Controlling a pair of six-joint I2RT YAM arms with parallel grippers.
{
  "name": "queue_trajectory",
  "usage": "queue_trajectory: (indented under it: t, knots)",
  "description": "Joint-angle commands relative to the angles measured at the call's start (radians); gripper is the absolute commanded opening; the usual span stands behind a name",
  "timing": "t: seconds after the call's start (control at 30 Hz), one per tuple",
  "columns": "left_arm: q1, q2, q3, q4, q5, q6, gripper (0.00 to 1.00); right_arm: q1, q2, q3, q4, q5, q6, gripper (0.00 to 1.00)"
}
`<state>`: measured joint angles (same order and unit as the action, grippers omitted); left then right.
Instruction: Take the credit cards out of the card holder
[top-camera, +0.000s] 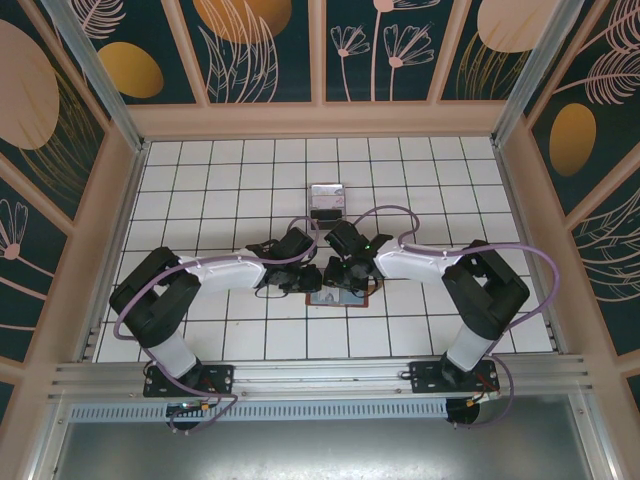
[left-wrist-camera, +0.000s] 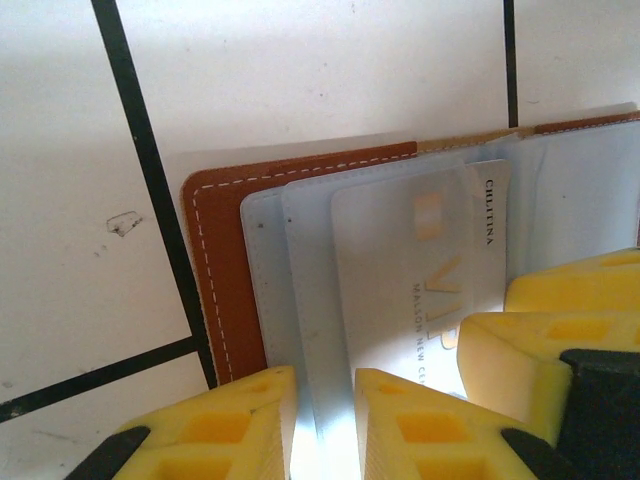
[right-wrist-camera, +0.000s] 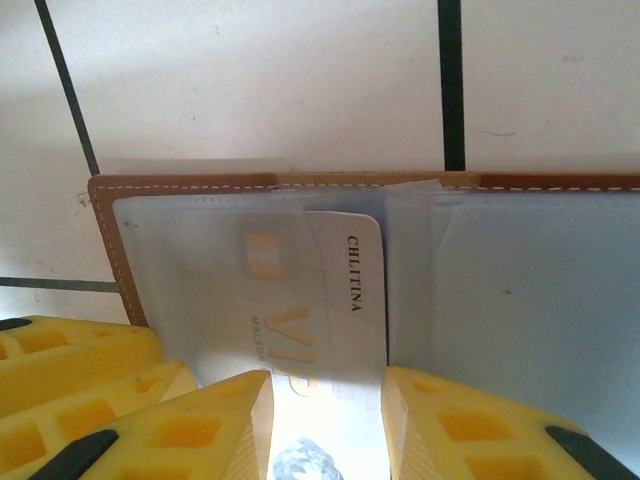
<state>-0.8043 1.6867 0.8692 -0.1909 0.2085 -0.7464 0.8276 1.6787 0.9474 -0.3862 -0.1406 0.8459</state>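
At the right gripper (right-wrist-camera: 325, 430) we see the jaws parted. The pale card (right-wrist-camera: 345, 300) lies between their tips, partly out of a grey-blue pocket. At the left gripper (left-wrist-camera: 325, 440) the jaws stand a narrow gap apart over the pocket edge, and we cannot tell whether they pinch it. Ahead of both, the open brown wallet (left-wrist-camera: 225, 260) lies flat on the white tiled table (left-wrist-camera: 330, 70).

Both arms are bending inward toward mid-frame; left gripper (top-camera: 298, 280) and right gripper (top-camera: 342, 272) are sitting side by side (fingers parted).
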Motion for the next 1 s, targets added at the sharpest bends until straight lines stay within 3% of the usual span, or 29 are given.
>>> queue_trajectory:
  t: [0.0, 0.27, 0.53, 0.97]
  knots:
    - [-0.001, -0.021, 0.011, -0.042, -0.001, -0.002, 0.25, 0.004, 0.007, 0.015, -0.092, 0.074, -0.005, 0.36]
    - [-0.001, -0.045, 0.061, -0.053, 0.009, 0.002, 0.25, -0.025, -0.133, -0.07, 0.052, -0.002, 0.031, 0.36]
    - [0.0, 0.016, 0.097, -0.018, 0.12, 0.019, 0.25, -0.107, -0.242, -0.19, 0.158, -0.073, 0.06, 0.36]
    - [0.0, 0.077, 0.072, -0.049, 0.037, 0.025, 0.23, -0.117, -0.201, -0.202, 0.193, -0.115, 0.036, 0.35]
